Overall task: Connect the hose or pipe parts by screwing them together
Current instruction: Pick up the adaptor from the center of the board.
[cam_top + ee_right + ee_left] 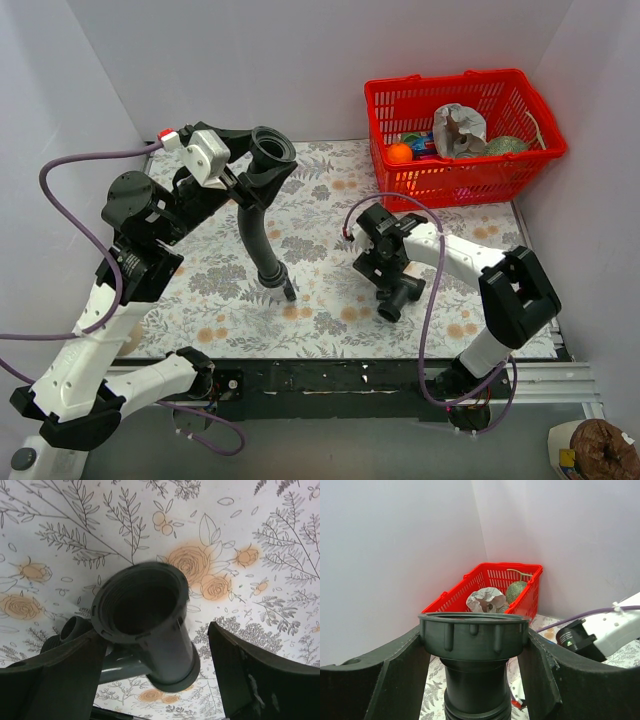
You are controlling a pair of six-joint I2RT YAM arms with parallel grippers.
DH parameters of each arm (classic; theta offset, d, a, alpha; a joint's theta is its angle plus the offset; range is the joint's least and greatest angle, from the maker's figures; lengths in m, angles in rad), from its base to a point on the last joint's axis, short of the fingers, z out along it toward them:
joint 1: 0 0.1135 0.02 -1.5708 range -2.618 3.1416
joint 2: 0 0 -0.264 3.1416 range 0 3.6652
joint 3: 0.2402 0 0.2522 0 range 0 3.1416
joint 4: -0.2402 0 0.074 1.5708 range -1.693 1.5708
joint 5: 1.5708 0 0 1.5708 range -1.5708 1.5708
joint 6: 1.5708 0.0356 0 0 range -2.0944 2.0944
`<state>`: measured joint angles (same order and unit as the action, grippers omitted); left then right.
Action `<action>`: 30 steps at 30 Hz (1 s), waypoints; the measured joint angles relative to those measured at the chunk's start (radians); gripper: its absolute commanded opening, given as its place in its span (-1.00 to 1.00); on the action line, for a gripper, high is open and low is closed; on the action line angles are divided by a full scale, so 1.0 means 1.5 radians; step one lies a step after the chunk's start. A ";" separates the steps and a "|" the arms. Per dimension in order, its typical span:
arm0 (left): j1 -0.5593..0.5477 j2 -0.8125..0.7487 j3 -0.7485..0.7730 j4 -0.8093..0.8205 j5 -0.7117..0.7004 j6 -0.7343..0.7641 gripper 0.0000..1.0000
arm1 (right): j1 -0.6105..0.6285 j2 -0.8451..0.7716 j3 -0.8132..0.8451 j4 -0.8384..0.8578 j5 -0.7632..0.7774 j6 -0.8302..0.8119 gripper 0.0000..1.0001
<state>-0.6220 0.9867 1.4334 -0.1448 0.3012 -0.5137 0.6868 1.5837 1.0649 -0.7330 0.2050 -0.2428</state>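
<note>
White-shelled left arm (85, 340) and right arm (455, 250), black joints, looping purple cables (42, 190), matte black gripper fingers (370, 680).

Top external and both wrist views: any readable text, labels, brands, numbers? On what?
No text reads in any view.
Yellow label on the brown object, bottom right of the top view: too small to read.
Colourful items in the red basket: print too blurred.
Hose collar and T-fitting: no markings visible.

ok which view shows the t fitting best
Right wrist: the T fitting fills the frame, its round mouth facing the camera. Top external shows it small beneath the right claw. Left wrist doesn't show it.
</note>
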 measured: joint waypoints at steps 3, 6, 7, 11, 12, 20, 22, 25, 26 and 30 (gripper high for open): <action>0.000 -0.001 0.002 -0.004 0.000 0.000 -0.67 | -0.004 0.038 0.018 0.000 0.000 0.002 0.64; 0.000 -0.001 0.002 -0.011 0.000 0.001 -0.67 | -0.008 0.071 0.026 -0.002 -0.007 0.009 0.64; 0.000 -0.001 0.002 -0.012 0.000 0.001 -0.67 | -0.010 0.077 0.026 -0.004 -0.007 0.013 0.52; 0.000 -0.002 0.002 -0.014 0.000 0.001 -0.66 | -0.025 0.098 0.028 -0.024 -0.001 0.053 0.28; 0.000 -0.002 0.002 -0.015 0.000 0.001 -0.67 | -0.032 0.103 0.032 -0.031 0.000 0.065 0.40; 0.000 -0.003 0.002 -0.016 0.002 0.001 -0.67 | -0.065 0.089 0.054 -0.034 0.017 0.153 0.86; 0.000 -0.003 0.002 -0.017 0.003 0.001 -0.67 | -0.065 0.073 0.067 -0.037 0.031 0.170 0.89; 0.000 -0.005 0.002 -0.019 0.005 0.001 -0.67 | -0.066 0.042 0.096 -0.037 0.059 0.207 0.92; 0.000 -0.006 0.002 -0.019 0.005 0.001 -0.67 | -0.068 0.030 0.103 -0.038 0.068 0.219 0.92; 0.000 -0.011 0.002 -0.019 0.006 0.001 -0.67 | -0.070 -0.007 0.116 -0.062 0.090 0.274 0.94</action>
<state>-0.6220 0.9703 1.4361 -0.1734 0.3099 -0.5129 0.5823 1.5730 1.2392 -0.8261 0.3401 0.1688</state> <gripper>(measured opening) 0.610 0.962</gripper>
